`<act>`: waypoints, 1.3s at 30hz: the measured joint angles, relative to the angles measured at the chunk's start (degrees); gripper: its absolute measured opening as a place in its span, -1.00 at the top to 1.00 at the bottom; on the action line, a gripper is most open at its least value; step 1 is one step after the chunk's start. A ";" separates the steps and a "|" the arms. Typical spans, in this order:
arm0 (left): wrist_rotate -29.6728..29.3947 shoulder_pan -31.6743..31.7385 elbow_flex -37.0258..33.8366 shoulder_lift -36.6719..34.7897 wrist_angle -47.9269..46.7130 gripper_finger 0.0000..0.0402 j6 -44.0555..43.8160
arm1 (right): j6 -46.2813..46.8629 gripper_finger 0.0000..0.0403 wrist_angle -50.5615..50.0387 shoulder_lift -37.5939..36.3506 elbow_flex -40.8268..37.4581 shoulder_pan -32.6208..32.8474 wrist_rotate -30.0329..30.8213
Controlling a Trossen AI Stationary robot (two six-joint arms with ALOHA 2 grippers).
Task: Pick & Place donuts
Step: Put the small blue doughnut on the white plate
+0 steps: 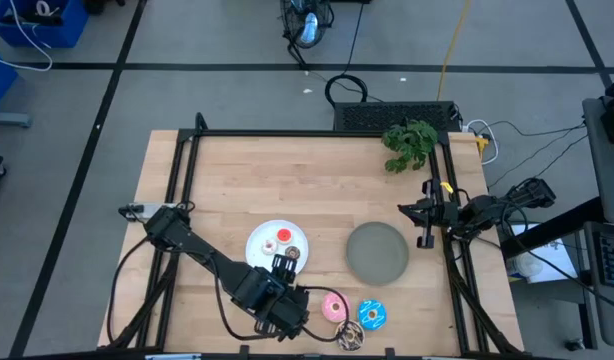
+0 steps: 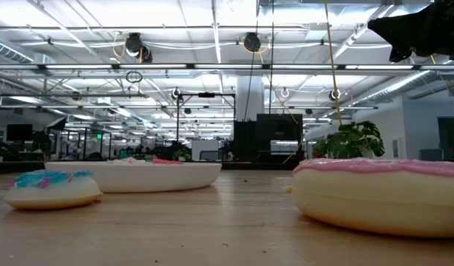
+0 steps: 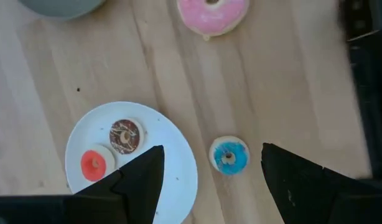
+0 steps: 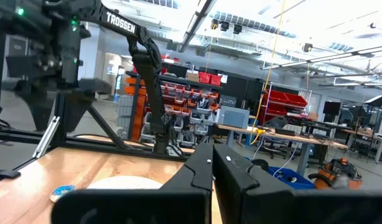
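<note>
My left gripper (image 3: pixel 213 180) is open and hovers above a tiny blue donut (image 3: pixel 229 155), which lies flat on the table between the two fingers, untouched. In the high view the gripper (image 1: pixel 287 295) hides that donut. Tiny red (image 3: pixel 93 165) and brown (image 3: pixel 124 135) donuts lie on the white plate (image 3: pixel 178 180). The larger pink donut (image 1: pixel 334 307), blue sprinkled donut (image 1: pixel 372 314) and brown donut (image 1: pixel 352 337) rest on the table near its near edge. My right gripper (image 4: pixel 213 171) is shut and waits at the table's right edge (image 1: pixel 427 212).
A grey plate (image 1: pixel 377 252) sits right of the white plate (image 1: pixel 262 238). A green plant (image 1: pixel 410 143) lies at the far right corner. A black frame (image 1: pixel 317 133) runs round the table. Bare wood lies across the far half.
</note>
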 joint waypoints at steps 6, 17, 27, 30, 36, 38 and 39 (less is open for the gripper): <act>-3.30 0.01 -9.10 0.03 3.84 -0.34 -1.26 | 0.10 1.00 0.00 0.02 0.00 0.00 0.02; -0.02 -4.85 -21.26 0.09 11.89 -0.34 7.41 | 0.34 1.00 -0.55 0.09 0.00 0.00 0.00; 0.88 -6.40 -23.38 0.12 13.26 -0.34 21.05 | 1.69 1.00 -0.53 0.09 -0.04 0.00 0.00; -1.26 -5.75 -24.60 0.12 15.20 -0.34 22.52 | 1.87 1.00 -0.59 0.09 -0.04 0.00 0.00; -1.18 -5.59 -26.34 0.12 16.83 -0.34 34.06 | 2.33 1.00 -0.99 0.09 -0.04 0.00 -0.02; -0.16 -5.63 -26.41 0.12 17.11 -0.34 36.28 | 3.19 1.00 -1.39 0.09 -0.04 0.00 -0.02; -0.07 -5.62 -26.44 0.12 17.07 -0.34 37.26 | 3.37 1.00 -1.60 0.09 -0.04 0.00 -0.02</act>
